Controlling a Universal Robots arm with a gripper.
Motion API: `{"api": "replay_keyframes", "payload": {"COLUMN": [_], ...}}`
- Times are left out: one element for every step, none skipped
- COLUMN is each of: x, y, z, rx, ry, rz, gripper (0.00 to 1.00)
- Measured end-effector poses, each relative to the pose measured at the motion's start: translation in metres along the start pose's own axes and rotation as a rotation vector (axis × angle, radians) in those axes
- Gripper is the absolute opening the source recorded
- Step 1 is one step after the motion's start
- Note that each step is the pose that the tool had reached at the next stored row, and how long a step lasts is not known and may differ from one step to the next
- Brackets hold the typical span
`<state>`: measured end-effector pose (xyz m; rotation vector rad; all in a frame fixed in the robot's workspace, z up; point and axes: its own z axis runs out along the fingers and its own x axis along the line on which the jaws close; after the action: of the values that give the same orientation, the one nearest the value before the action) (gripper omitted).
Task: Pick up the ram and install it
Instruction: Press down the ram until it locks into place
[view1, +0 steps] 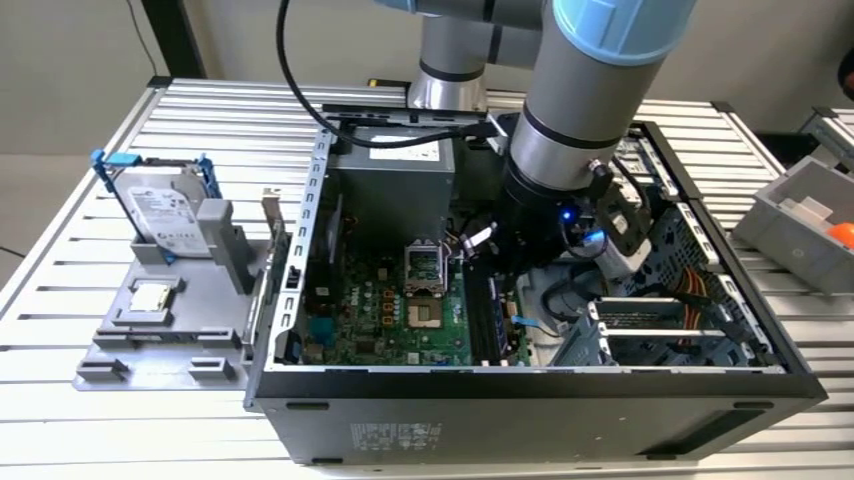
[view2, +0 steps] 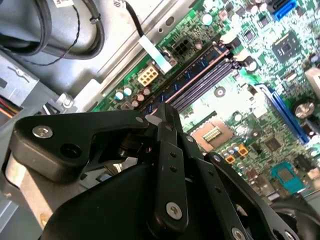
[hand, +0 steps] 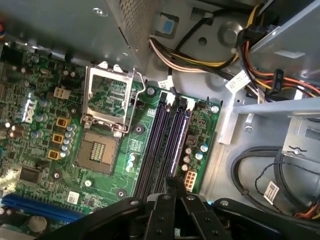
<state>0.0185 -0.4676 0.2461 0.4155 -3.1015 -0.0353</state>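
Slatted metal table (view1: 54, 250), open case (view1: 534, 405): ram looks slotted, not confirmed locked.
From my seat, the drive (view1: 167, 210) stands on the exterior view's left. Inside the case the ram (view2: 192, 75) stands on edge in a board slot, so pickup is done; I judge seating is underway. My claw (view2: 161, 114) is narrow, fingers drawn together, tip at the ram's top edge; whether it pinches or presses, I cannot tell.

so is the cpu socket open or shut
Open: the CPU socket has its metal load plate flipped up, leaving the bare contact grid exposed beside the RAM slots.
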Motion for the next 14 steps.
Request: {"api": "replay_keyframes", "payload": {"x": [0.0000, 0.0000, 0.0000, 0.0000, 0.0000, 0.0000, 0.0000, 0.0000, 0.0000, 0.0000, 0.0000, 0.0000, 0.0000, 0.0000], "y": [0.0000, 0.0000, 0.0000, 0.0000, 0.0000, 0.0001, 0.0001, 0.0000, 0.0000, 0.0001, 0.0000, 0.0000, 0.0000, 0.0000], "z": [0.0000, 0.0000, 0.0000, 0.0000, 0.0000, 0.0000, 0.0000, 0.0000, 0.0000, 0.0000, 0.0000, 0.0000, 0.0000, 0.0000], "rx": [0.0001, 0.0003, 0.0004, 0.0005, 0.0005, 0.0005, 0.0005, 0.0005, 0.0005, 0.0005, 0.0005, 0.0006, 0.0007, 0.0006], "ry": [-0.0002, -0.0001, 0.0001, 0.0002, 0.0003, 0.0004, 0.0004, 0.0004, 0.0004, 0.0004, 0.0004, 0.0005, 0.0005, 0.0006], "rz": [-0.011, -0.020, -0.027, -0.032, -0.036, -0.037, -0.037, -0.037, -0.037, -0.037, -0.038, -0.039, -0.042, -0.045], "gripper": [0.00, 0.00, 0.00, 0.00, 0.00, 0.00, 0.00, 0.00, 0.00, 0.00, 0.00, 0.00, 0.00, 0.00]}}
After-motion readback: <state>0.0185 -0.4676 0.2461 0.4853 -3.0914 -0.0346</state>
